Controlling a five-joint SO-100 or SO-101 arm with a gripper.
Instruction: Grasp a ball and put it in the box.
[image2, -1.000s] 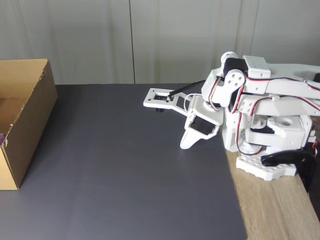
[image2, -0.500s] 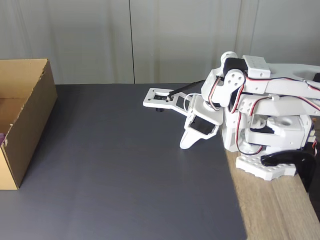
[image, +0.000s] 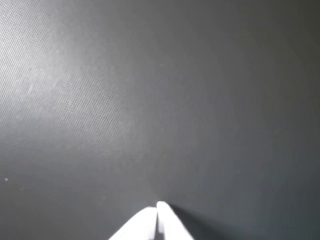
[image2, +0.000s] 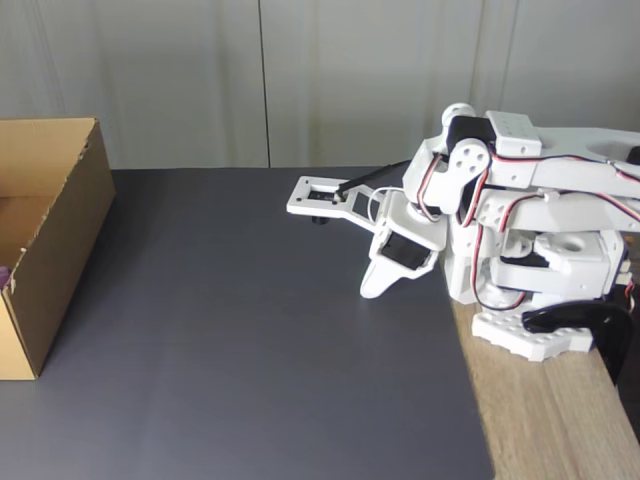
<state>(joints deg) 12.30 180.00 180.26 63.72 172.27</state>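
Arm (image2: 520, 230): white, folded low over its base at the right edge of the mat, the base clamped on a strip of bare wooden table (image2: 560, 420).
Claw (image2: 372, 287): clenched on nothing; in the wrist view its two white fingertips (image: 150, 222) meet at a point above bare mat, and in the fixed view the tip points down, at or just above the mat near its right edge.
Mat (image2: 250, 340): dark grey, matte, covering most of the table from the box across to the arm.
Box (image2: 50, 240): brown cardboard, open at the top, standing on the mat's left edge and cut off by the frame; well apart from the claw.
Ball (image2: 4, 274): a sliver of purple shows inside the box, low against the near wall at the frame's left edge; too little is visible to make out its shape.
Backdrop: pale grey panels (image2: 300, 80) behind the far edge of the mat.
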